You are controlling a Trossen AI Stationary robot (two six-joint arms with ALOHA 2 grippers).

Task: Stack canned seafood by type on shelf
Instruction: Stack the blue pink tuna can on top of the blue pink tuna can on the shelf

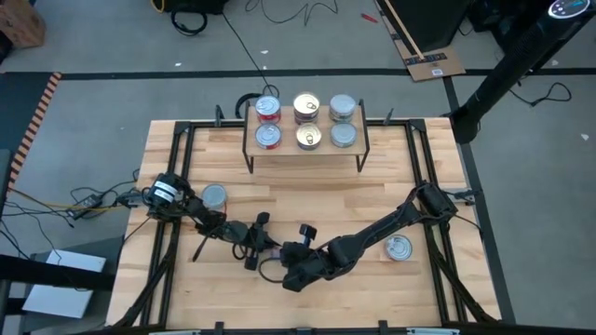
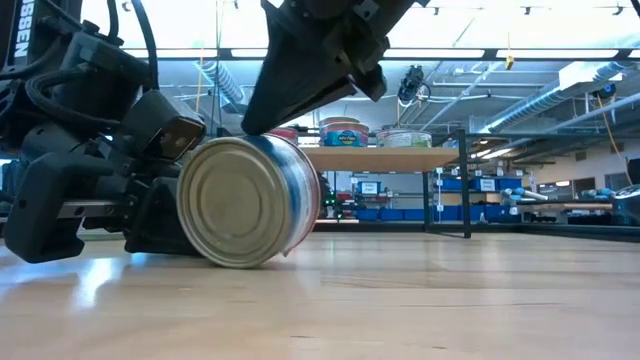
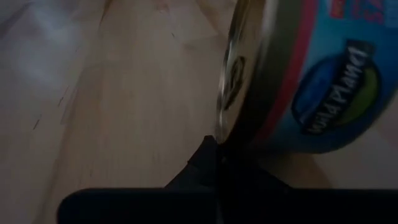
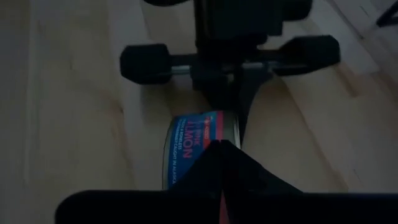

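A blue-labelled can (image 2: 245,200) with a red stripe stands tilted on its edge on the table near the front, one flat end toward the low camera. My left gripper (image 3: 217,146) is shut, level with the table, at the can's lower rim. My right gripper (image 2: 262,122) is shut and slants down onto the can's top. In the high view both grippers (image 1: 277,249) meet and hide the can. The shelf (image 1: 307,151) stands at the far middle with several cans on it, in pairs by type. My left gripper touches the can with its shut fingertips at the lower rim of the pull-tab end (image 3: 225,134), coming in low from the table's left. My right gripper presses its shut fingers (image 4: 217,165) on the can's labelled side wall (image 4: 189,140), slanting down from above and the right. The can rests tilted on its edge.
One loose can (image 1: 214,195) sits beside the left arm, another (image 1: 399,247) lies at the table's right under the right arm. Black frame rails run along the table's left and right sides.
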